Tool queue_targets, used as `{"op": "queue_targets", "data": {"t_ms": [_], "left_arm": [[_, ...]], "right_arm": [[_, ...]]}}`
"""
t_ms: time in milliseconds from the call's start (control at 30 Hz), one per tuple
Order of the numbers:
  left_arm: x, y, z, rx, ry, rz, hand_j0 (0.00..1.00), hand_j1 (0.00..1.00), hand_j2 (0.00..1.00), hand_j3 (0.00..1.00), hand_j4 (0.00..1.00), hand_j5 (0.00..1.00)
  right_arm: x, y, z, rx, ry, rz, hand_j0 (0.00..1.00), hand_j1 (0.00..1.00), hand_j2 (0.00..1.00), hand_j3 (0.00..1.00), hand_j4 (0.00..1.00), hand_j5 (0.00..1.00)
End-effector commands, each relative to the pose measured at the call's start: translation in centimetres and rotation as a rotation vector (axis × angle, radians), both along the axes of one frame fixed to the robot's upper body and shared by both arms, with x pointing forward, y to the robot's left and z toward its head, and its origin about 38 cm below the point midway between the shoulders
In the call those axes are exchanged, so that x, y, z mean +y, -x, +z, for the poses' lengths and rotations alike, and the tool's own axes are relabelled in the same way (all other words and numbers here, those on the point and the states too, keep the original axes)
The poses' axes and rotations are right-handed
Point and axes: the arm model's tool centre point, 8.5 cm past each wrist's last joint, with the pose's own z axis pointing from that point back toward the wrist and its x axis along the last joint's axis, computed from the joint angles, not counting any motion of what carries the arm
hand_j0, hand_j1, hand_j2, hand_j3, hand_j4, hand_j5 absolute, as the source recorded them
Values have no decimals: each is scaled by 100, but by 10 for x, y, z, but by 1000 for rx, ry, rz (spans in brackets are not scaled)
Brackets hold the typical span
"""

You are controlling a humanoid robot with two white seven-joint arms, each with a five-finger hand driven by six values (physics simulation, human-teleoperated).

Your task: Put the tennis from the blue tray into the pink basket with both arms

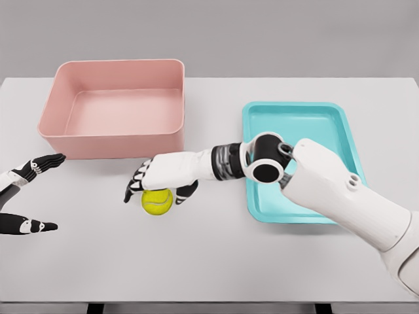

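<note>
The yellow-green tennis ball (157, 201) is down at the white table's surface, in the middle, between the pink basket (65, 134) and the blue tray (340, 124). My right hand (155, 195) reaches across from the right and sits on top of the ball, black fingers curled down its left side and thumb on its right. My left hand (49, 193) is at the lower left edge, fingers and thumb spread wide apart with nothing in them, a short way left of the ball. Nothing lies in the tray or in the basket.
The white table (216, 261) has its front edge along the bottom of the view. My right forearm and elbow (268, 163) cross over the tray's left half.
</note>
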Motion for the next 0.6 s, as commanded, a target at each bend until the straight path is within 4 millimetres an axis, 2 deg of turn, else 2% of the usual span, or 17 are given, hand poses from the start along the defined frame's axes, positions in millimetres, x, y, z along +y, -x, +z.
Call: {"op": "queue_targets", "data": {"t_ms": [0,67,133,200,233,267,333,367,400,467,567], "left_arm": [[0,0,1,2,6,2,100,100,100,100,100,100],[0,0,1,1,5,1,100,100,100,100,100,100],[-1,0,0,2,0,-4,100,100,100,100,100,100],[-2,0,0,2,-27,-19,100,100,100,100,100,100],[-4,1,-1,1,-31,-24,100,100,100,100,100,100],[-4,1,-1,0,-32,-26,100,100,100,100,100,100],[-4,0,-1,-1,-32,-26,100,100,100,100,100,100],[-5,0,-1,-3,-32,-26,100,100,100,100,100,100],[-5,0,-1,-3,-32,-26,100,100,100,100,100,100],[-5,0,-1,-7,-42,-29,100,100,100,100,100,100],[-10,-1,3,-23,-53,-48,100,100,100,100,100,100]], "right_arm": [[-2,13,17,-33,-34,38,100,100,100,100,100,100],[-3,15,39,-73,-82,48,100,100,100,100,100,100],[-11,27,58,-125,-109,84,100,100,100,100,100,100],[-25,33,83,-160,-209,191,100,100,100,100,100,100],[-47,27,105,-140,-308,210,100,100,100,100,100,100],[-63,21,117,-104,-362,182,100,100,100,100,100,100],[-126,-4,135,-7,-473,44,100,100,100,100,100,100],[-154,-17,138,29,-516,-35,100,100,100,100,100,100],[-174,-27,130,53,-513,-100,100,100,100,100,100,100],[-199,-42,108,92,-485,-203,100,100,100,100,100,100],[-236,-47,77,143,-453,-324,100,100,100,100,100,100]]}}
